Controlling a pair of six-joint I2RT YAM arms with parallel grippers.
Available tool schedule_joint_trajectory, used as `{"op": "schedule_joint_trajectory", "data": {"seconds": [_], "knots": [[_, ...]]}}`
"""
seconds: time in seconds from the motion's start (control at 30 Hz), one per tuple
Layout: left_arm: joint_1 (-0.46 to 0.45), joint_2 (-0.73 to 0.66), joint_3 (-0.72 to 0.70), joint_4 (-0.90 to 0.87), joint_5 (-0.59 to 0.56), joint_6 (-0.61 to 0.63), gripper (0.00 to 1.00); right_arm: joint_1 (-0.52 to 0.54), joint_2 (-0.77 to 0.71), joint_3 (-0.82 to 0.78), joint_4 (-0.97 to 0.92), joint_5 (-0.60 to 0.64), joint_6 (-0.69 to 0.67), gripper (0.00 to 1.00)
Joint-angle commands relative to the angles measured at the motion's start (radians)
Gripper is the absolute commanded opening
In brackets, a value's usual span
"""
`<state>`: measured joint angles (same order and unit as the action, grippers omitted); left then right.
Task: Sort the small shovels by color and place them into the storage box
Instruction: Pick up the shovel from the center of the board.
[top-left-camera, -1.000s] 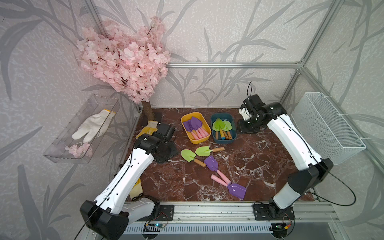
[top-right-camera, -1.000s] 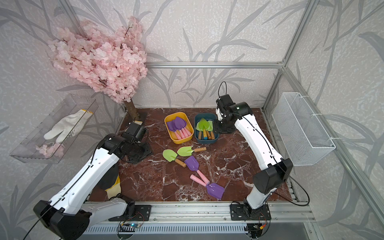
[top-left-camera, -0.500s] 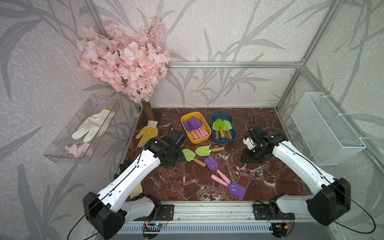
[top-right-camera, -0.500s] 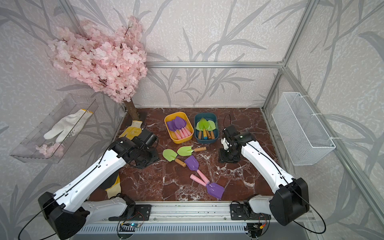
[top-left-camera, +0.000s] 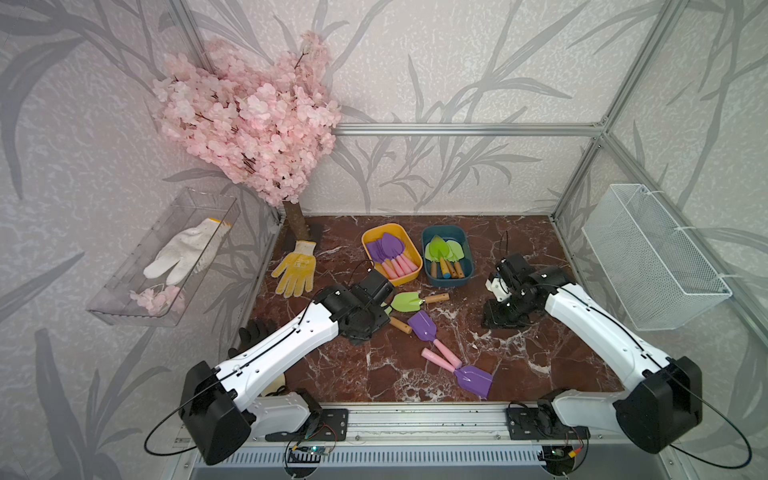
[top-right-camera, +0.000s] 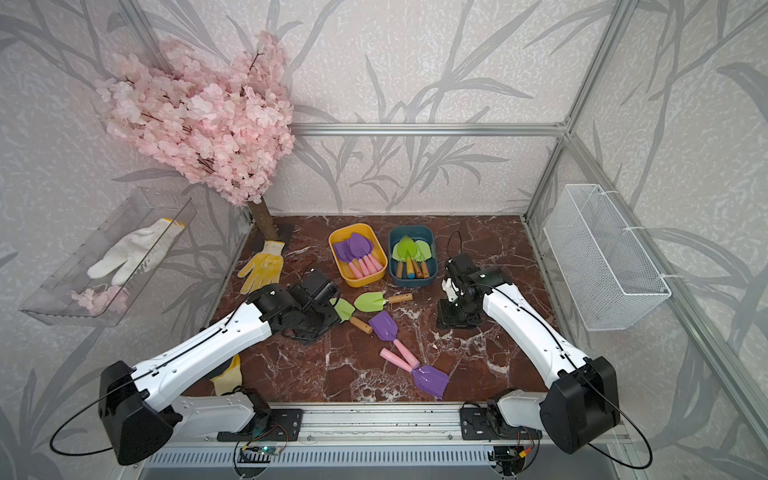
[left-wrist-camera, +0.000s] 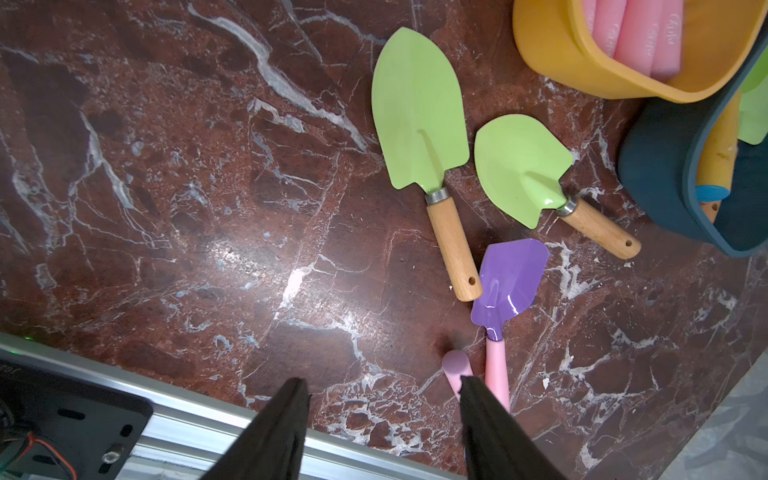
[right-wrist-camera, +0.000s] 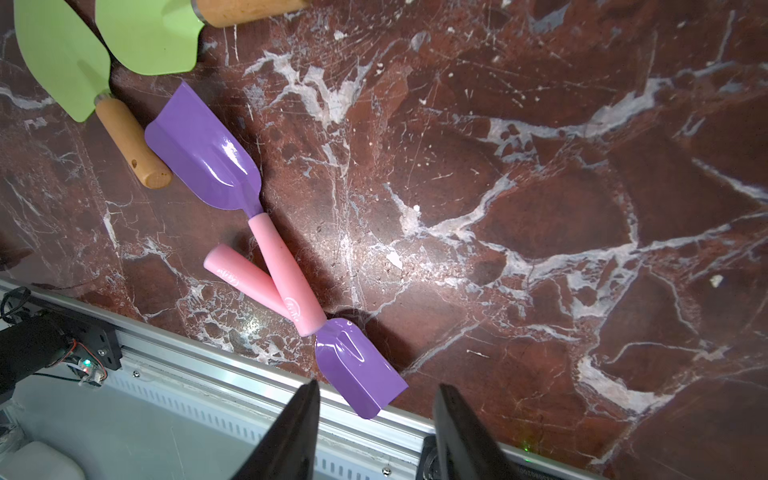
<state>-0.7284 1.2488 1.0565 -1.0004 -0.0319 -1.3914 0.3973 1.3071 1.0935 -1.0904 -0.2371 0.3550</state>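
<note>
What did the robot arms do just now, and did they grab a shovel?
The left claw swung in from beside the yellow glove toward the green shovels. The right claw pulled back from the teal tub toward the front. Both are open and empty; nothing was grabbed or dropped. The green shovels, purple shovels, teal tub and yellow tub stayed put.

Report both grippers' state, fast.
Left gripper: open, holding nothing.
Right gripper: open, holding nothing.
</note>
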Motion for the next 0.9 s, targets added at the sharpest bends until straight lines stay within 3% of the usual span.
{"op": "schedule_joint_trajectory", "data": {"seconds": [0.0,0.33,0.87], "knots": [[-0.007,-0.004,-0.028,0.035,0.001,-0.065,0.62,-0.005,-0.031,0.019,-0.028,0.004,0.001,0.49],[-0.036,0.057,-0.079,0.176,0.044,-0.139,0.62,-0.005,-0.027,-0.002,-0.025,0.000,0.002,0.49],[-0.235,0.335,0.018,0.319,0.125,-0.232,0.62,-0.010,-0.034,-0.029,-0.027,0.007,-0.004,0.49]]}}
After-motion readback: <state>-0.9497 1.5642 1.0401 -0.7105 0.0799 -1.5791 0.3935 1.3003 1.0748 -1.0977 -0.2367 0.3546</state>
